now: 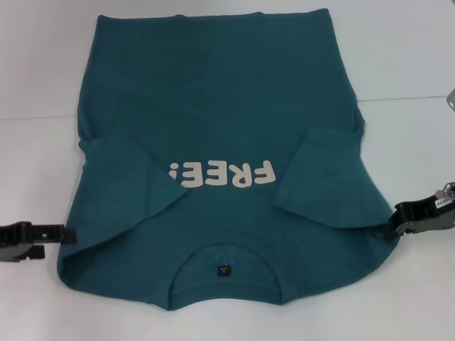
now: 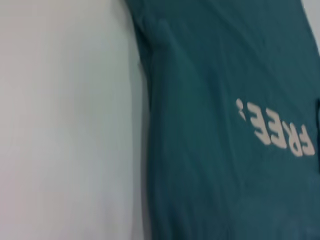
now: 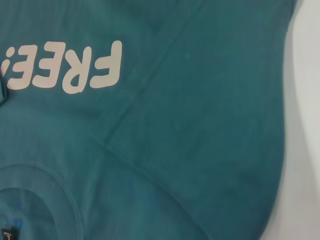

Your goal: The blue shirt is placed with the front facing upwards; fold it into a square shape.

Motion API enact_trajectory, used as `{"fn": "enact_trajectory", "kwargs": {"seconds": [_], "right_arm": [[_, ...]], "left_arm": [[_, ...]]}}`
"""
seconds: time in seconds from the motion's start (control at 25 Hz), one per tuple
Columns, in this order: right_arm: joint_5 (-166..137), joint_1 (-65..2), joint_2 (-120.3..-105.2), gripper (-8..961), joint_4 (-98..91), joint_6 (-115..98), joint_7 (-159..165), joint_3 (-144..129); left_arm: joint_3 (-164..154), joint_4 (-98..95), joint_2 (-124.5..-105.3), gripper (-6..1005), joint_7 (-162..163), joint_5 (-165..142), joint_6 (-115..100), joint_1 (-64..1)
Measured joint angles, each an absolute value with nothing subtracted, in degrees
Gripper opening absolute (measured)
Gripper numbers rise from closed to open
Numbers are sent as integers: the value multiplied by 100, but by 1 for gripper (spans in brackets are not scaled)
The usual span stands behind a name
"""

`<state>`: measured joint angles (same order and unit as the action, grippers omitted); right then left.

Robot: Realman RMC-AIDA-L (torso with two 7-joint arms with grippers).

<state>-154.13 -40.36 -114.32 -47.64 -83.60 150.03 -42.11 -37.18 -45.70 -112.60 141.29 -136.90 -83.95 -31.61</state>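
The blue shirt (image 1: 227, 106) lies flat on the white table (image 1: 43, 71), front up, its collar and dark neck label (image 1: 223, 269) nearest me. Both sleeves are folded inward over the chest, flanking the cream "FREE!" print (image 1: 220, 172). My left gripper (image 1: 67, 234) sits low at the shirt's left shoulder edge, touching the cloth's border. At the opposite shoulder edge, my right gripper (image 1: 391, 226) is against the fabric. The left wrist view shows the shirt (image 2: 225, 175) beside bare table; the right wrist view shows the shirt (image 3: 200, 125) with print and collar, no fingers visible.
A thin seam (image 1: 405, 98) crosses the table behind the shirt's middle. A small grey object (image 1: 451, 99) pokes in at the right edge. White tabletop surrounds the shirt on both sides and in front.
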Motion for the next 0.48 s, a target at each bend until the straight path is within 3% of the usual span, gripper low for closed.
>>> {"fn": "enact_trajectory", "kwargs": {"seconds": [0.48], "right_arm": [[-15381, -4016, -11435, 39, -4764, -8372, 14859, -4209]], "left_arm": [[-3757, -4442, -11268, 872, 14389, -13942, -8429, -3221]]}}
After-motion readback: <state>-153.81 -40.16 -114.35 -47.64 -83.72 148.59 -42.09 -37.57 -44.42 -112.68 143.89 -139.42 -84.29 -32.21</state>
